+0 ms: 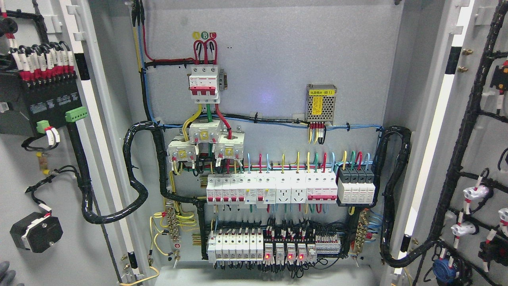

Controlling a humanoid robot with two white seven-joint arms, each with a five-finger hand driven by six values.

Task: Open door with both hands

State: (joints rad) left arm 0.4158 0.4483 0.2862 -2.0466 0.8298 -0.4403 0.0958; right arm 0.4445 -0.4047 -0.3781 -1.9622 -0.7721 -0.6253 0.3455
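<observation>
- Swinging wide, both doors — left door [59, 178], right door [476, 159] — expose the breakers [270, 190], so your opening looks finished
- Left hand [7, 274] barely shows — you can't tell its finger state

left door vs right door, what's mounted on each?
The left door carries a black terminal block with red-ferruled wires and green plugs; the right door has small white and blue parts. The left door's black wire loom droops in a loop; the right door's loom runs up diagonally. Both doors stand open, grey inside.
</observation>
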